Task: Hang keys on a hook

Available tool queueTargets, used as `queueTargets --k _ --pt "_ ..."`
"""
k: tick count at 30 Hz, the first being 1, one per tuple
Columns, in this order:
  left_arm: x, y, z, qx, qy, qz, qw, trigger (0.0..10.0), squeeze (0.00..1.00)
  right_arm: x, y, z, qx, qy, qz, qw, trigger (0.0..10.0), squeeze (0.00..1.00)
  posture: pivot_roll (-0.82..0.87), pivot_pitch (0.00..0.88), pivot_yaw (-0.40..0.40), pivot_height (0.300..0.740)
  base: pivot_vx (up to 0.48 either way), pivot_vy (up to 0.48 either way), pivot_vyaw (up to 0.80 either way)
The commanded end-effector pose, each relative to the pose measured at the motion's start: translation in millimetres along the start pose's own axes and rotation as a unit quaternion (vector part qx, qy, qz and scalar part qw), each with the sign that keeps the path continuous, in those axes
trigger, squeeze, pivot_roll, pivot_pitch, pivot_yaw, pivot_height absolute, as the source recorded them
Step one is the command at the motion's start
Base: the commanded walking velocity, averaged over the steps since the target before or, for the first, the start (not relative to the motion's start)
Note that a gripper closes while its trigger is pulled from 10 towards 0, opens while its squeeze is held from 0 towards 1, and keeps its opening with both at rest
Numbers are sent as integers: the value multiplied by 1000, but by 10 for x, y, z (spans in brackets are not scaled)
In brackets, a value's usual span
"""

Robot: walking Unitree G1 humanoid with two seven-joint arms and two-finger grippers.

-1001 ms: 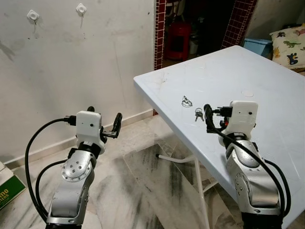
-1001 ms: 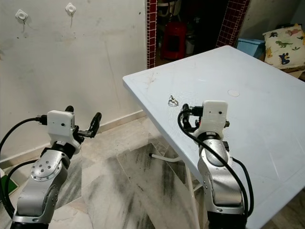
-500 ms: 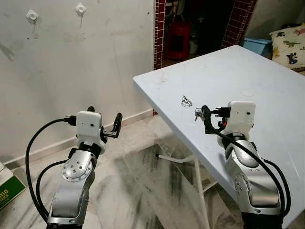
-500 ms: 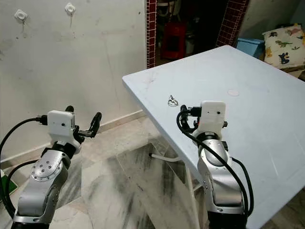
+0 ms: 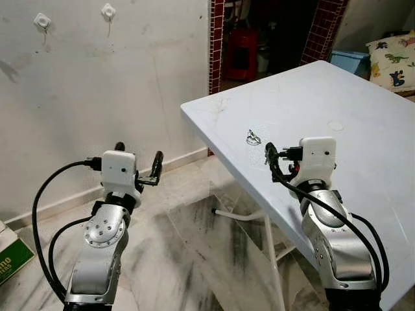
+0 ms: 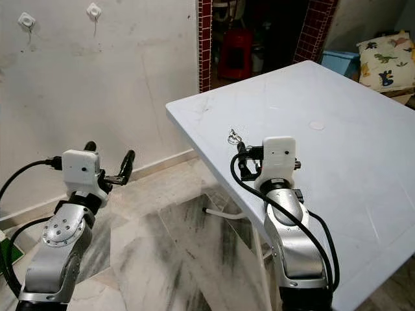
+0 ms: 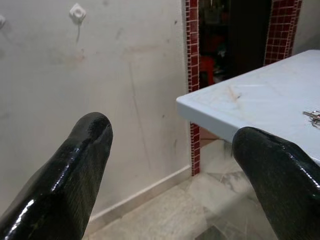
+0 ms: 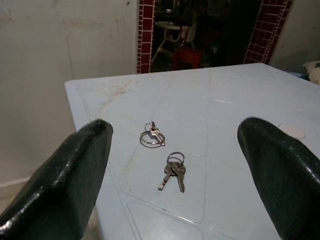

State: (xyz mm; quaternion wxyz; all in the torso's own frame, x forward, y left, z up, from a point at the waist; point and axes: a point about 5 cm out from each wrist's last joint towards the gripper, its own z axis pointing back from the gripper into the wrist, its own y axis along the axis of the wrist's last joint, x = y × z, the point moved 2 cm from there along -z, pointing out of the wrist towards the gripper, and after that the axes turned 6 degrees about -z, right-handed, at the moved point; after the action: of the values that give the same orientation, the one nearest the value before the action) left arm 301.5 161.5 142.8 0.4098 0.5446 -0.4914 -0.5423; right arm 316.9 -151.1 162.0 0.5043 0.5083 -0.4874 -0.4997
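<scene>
Two key sets lie near the corner of the pale blue table [image 5: 337, 91]: a ring with one small key [image 8: 151, 135] and a pair of keys [image 8: 172, 172] on a small ring. My right gripper [image 5: 280, 155] hovers open well above the table short of the pair, fingers [image 8: 75, 170] spread to either side. The ring with one key [image 5: 253, 137] sits just beyond it. Two white wall hooks [image 5: 42, 21] [image 5: 107, 11] are high on the wall to the left. My left gripper [image 5: 139, 155] is open and holds nothing, out over the floor facing the wall.
A brick-red tiled doorway [image 5: 217, 39] opens behind the table, with a red stool [image 5: 241, 52] inside. A small white disc [image 5: 336, 126] lies on the table. A blue box [image 5: 353, 61] and dinosaur cushion [image 5: 392, 61] are far right. A white table leg bar [image 5: 240, 215] crosses the marble floor.
My right gripper has moved left over the table, so it now covers the pair of keys in the eye views. The left arm has barely shifted.
</scene>
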Motion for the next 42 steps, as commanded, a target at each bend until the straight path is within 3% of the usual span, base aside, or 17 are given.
queueTargets --k 1,5,12,16,31,32,33,34,35,36,37,39,41,42 --pt "-27 -45 15 -11 1 4 1000 10000 0 14 -58 2 -23 -7 2 1000 10000 0 -58 0 15 740 0 0 0" --pt "-2 -34 18 -8 -10 7 1000 10000 0 16 -79 17 -25 6 -28 999 10000 0 -57 0 15 740 0 0 0" --pt "22 -30 14 -3 -15 10 1000 10000 0 1 -86 16 -29 11 -36 999 10000 0 -59 0 15 740 0 0 -114" --pt "19 -32 15 -4 -14 10 1000 10000 0 4 -77 16 -25 11 -34 999 10000 0 -59 0 14 740 0 0 -800" --pt "41 -29 17 -3 -21 11 1000 10000 0 -3 -78 29 -21 13 -31 999 10000 0 -59 0 15 740 0 0 0" --pt "42 -29 17 -3 -21 11 1000 10000 0 -3 -74 29 -19 14 -31 999 10000 43 -59 0 15 740 0 0 0" --pt "42 -30 17 -4 -21 11 1000 10000 0 -4 -68 30 -15 14 -34 999 10000 447 -59 0 15 740 0 0 0" --pt "42 -31 18 -4 -21 11 1000 10000 0 -6 -63 32 -14 14 -26 999 8157 431 -60 0 14 740 0 0 0" --pt "42 -31 19 -4 -21 11 1000 10000 0 -8 -60 34 -13 15 -20 1000 4824 0 -60 0 14 740 0 0 0" --pt "42 -31 20 -4 -21 10 1000 10000 0 -13 -58 35 -12 17 -16 1000 4824 0 -60 0 14 740 0 0 0" --pt "44 -33 20 -4 -21 10 1000 10000 0 -20 -36 44 -3 20 -22 1000 0 0 -60 0 14 740 0 0 0" --pt "45 -34 19 -5 -21 10 1000 10000 0 -21 -41 43 -5 20 -23 1000 0 0 -60 0 14 740 0 0 0" --pt "46 -36 20 -5 -21 9 1000 10000 0 -25 -52 42 -8 20 -24 999 4000 0 -59 0 13 740 0 0 0" --pt "45 -36 20 -5 -21 9 1000 10000 0 -25 -54 42 -8 20 -24 999 4000 0 -59 0 13 740 0 0 0"
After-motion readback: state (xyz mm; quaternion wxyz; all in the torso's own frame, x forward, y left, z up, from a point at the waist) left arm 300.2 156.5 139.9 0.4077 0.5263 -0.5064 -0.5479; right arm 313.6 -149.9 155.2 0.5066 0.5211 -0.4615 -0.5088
